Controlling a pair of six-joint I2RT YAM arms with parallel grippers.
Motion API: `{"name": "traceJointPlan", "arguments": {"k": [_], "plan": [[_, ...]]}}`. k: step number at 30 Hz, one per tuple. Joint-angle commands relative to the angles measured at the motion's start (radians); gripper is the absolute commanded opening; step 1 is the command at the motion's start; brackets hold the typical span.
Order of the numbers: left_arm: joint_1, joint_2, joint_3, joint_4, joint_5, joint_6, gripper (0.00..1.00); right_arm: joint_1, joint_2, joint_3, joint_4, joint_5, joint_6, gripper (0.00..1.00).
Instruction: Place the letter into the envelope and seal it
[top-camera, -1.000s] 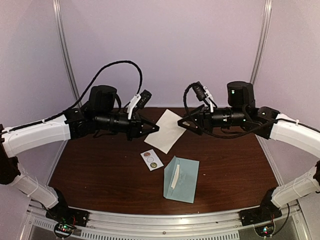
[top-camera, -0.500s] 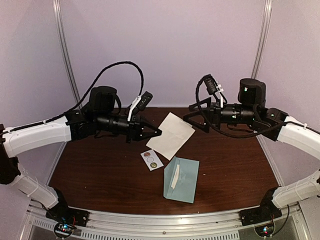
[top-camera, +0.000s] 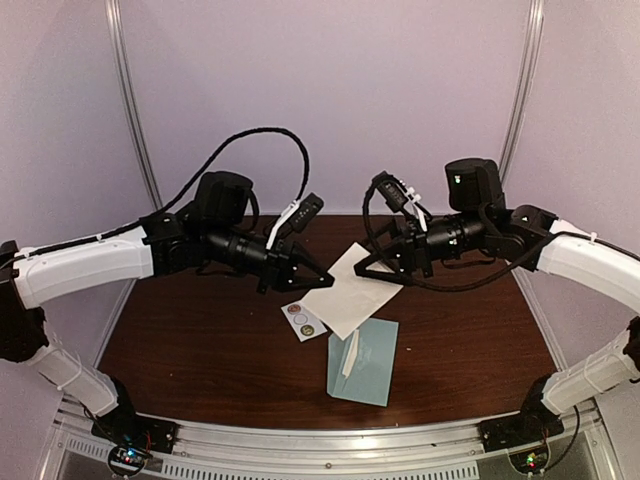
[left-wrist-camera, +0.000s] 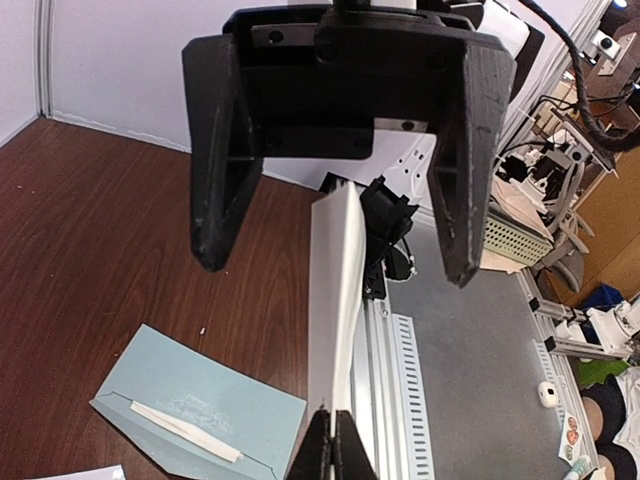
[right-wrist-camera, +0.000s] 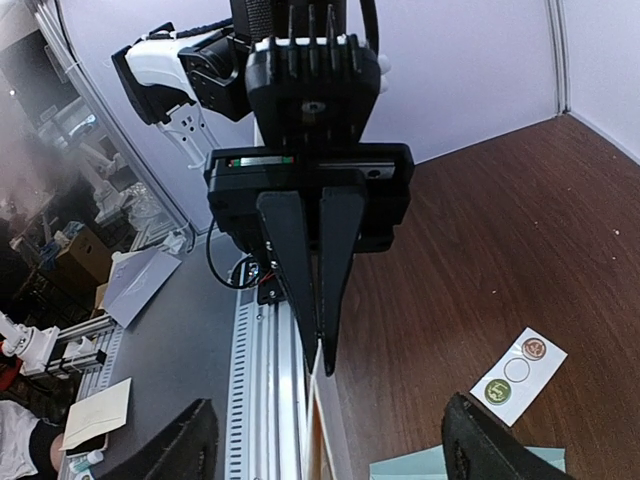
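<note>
Your bench (top-camera: 190, 345): dark brown wood-grain top. You have the envelope (top-camera: 365, 365) flat near the front edge, right of centre. A white sticker strip (top-camera: 303, 319) lies just beside it, toward the left edge.

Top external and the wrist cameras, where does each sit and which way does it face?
Top external: high behind, looking down on the table; left arm and right arm show.
Left wrist: on the left arm, looking past its left gripper, shut on the letter, at the open right gripper.
Right wrist: on the right arm, faces back at the left gripper; its spread fingers show below.
Shared: top and left wrist both see the envelope.
</note>
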Motion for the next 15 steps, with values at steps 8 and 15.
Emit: {"name": "traceJointPlan", "arguments": {"k": [8,15], "plan": [[-0.008,0.02,0.042,-0.007,0.041,0.022,0.0,0.002,0.025,0.04,-0.076,-0.045,-0.054,0.33],[-0.008,0.015,0.044,-0.009,0.02,0.019,0.03,0.001,0.01,0.038,-0.08,0.053,-0.059,0.0]]}}
